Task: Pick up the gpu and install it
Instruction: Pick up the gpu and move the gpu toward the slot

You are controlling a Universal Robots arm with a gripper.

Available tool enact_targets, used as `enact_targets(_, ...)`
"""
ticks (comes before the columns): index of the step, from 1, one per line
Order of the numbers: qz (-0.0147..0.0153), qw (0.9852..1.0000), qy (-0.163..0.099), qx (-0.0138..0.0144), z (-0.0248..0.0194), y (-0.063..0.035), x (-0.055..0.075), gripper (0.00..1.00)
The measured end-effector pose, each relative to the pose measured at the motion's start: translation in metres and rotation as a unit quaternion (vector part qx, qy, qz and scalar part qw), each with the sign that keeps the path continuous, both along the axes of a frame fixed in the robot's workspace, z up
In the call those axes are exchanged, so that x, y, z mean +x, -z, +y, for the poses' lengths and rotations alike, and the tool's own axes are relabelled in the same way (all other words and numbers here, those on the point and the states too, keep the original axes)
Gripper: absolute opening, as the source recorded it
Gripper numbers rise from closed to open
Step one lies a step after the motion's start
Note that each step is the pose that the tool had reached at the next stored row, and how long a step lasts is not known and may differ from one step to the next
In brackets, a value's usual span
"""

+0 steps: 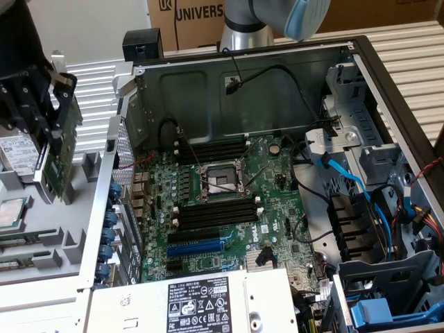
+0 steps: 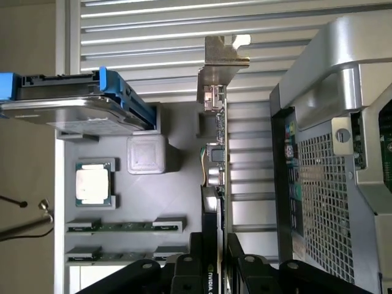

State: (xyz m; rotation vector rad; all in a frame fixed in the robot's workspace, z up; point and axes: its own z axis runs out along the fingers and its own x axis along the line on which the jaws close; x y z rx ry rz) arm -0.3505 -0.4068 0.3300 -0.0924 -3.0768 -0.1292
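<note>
Green slim gpu [image 1: 61, 161], edge-on, with silver end bracket [image 2: 225, 58].

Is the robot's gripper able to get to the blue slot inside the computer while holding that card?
Probably yes. The gripper holds the card outside the computer case, above the grey tray. The case is open and nothing covers the blue slot, though black cables run close by.

At nine o'clock in the exterior view, the frame edge cuts off my gripper [image 1: 48, 121], and its fingers [image 1: 31, 104] cover part of the gpu [image 1: 61, 158] they clamp. From the wrist I get the gpu edge-on, so its cooler face is hidden. The power supply label [image 1: 198, 309] at six o'clock is too small to read.
</note>
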Motion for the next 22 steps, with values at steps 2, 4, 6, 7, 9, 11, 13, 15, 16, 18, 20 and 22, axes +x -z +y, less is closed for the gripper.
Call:
enact_targets(2,0.0,1.0,0.0,0.0,0.0,-0.0088,0.0,0.26)
enact_targets(4,0.0,1.0,0.0,0.0,0.0,-0.0183,0.0,0.26)
enact_targets(6,0.0001,1.0,0.0,-0.0001,0.0,-0.0272,0.0,0.26)
enact_targets(7,0.0,1.0,0.0,0.0,0.0,-0.032,0.0,0.26)
enact_targets(9,0.0,1.0,0.0,0.0,0.0,-0.041,0.0,0.26)
enact_targets(11,0.0,1.0,0.0,0.0,0.0,-0.05,0.0,0.26)
enact_targets(13,0.0,1.0,0.0,0.0,0.0001,-0.059,0.0,0.26)
enact_targets(15,0.0,1.0,0.0,0.0,0.0001,-0.0681,0.0,0.26)
enact_targets(16,0.0,1.0,0.0,0.0,0.0001,-0.0726,0.0,0.26)
enact_targets(18,0.0,1.0,0.0,0.0,0.0001,-0.0785,0.0,0.26)
enact_targets(20,0.0,1.0,0.0,0.0,0.0001,-0.0787,0.0,0.26)
enact_targets(22,0.0,1.0,0.0,0.0,0.0001,-0.0787,0.0,0.26)
